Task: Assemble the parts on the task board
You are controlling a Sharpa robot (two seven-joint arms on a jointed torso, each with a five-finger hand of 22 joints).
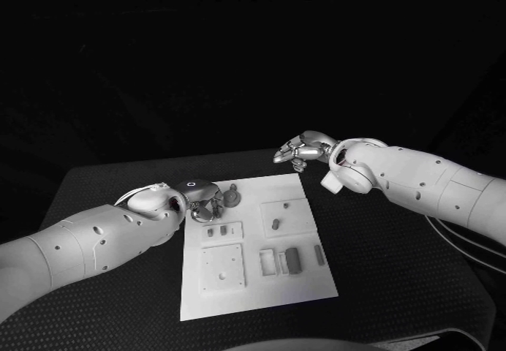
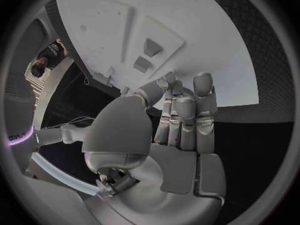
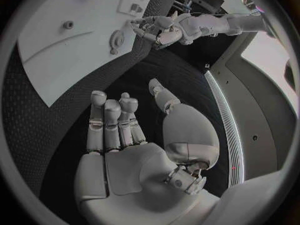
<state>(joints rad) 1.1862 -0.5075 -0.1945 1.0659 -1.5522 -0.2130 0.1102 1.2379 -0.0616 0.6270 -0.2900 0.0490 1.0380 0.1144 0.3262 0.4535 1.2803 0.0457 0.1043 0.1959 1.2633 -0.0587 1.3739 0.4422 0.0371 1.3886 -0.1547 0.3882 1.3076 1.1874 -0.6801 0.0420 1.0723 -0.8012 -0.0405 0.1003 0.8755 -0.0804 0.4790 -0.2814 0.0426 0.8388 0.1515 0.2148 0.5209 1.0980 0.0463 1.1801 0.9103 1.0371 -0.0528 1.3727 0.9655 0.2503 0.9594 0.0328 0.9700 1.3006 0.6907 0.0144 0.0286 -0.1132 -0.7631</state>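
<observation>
Nearest on the black table (image 1: 401, 256): the near end of the white task board (image 1: 258, 296), bare along its near edge. A little further in, a raised square block (image 1: 222, 268) toward the board's left edge, and beside it a row of small grey parts (image 1: 290, 259) lying in slots toward the right edge. Further up, a smaller plate with two small parts (image 1: 221, 231) at the left edge, and a square plate (image 1: 287, 213) at the right. Over the left edge, near the far-left corner, the left hand (image 1: 203, 207), fingers curled closed around a small part, tips just above the board. Just beyond, a round grey gear part (image 1: 232, 196) lying flat by the far edge. Farthest, off the board's far-right corner, the right hand (image 1: 300, 152), above the table, fingers apart and lightly curled, holding nothing.
</observation>
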